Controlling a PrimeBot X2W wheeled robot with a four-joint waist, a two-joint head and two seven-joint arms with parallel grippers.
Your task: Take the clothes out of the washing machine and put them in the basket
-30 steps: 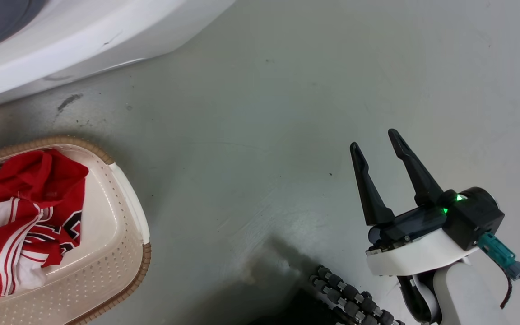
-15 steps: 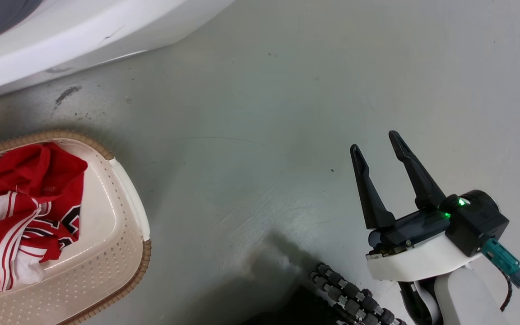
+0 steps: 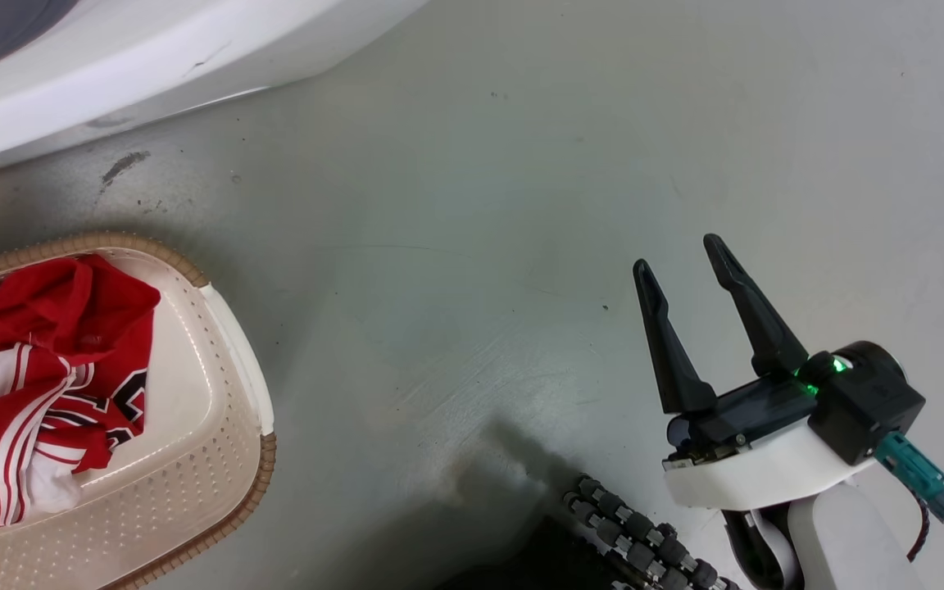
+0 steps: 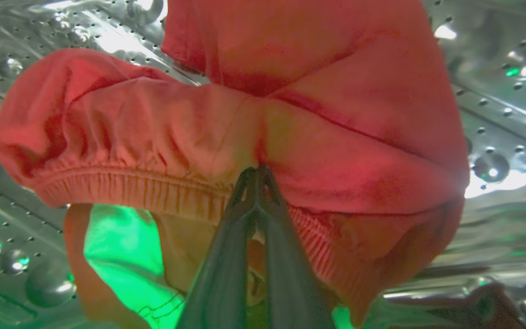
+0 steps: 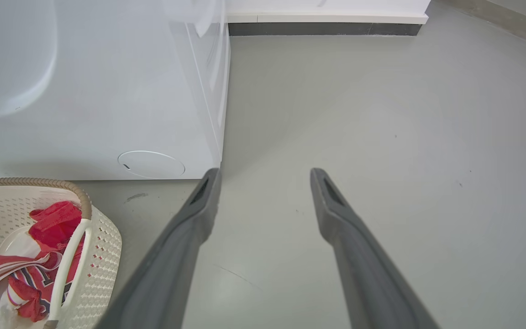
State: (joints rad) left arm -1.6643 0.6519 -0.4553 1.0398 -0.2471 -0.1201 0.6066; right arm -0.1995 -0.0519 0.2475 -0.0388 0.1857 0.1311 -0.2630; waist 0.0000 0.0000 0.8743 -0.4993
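some of the clothes (image 3: 38, 385) already lie in the basket (image 3: 218, 459), on the floor (image 3: 480, 205) just beside the washing machine (image 3: 111, 74). one red piece (image 4: 199, 128) is not out yet: it is inside the shiny drum (image 4: 496, 114), and the left gripper (image 4: 256, 171) has its fingers (image 4: 226, 265) pinched together on a fold of it. i think it needs pulling out and dropping in the basket next. the right gripper (image 3: 678, 251) is spread wide and holds nothing, over the floor. the clothes in the basket have black and white letters (image 3: 129, 395), but they are too crumpled to read.

Laundry corner: washing machine (image 5: 107, 91), basket (image 3: 193, 492)
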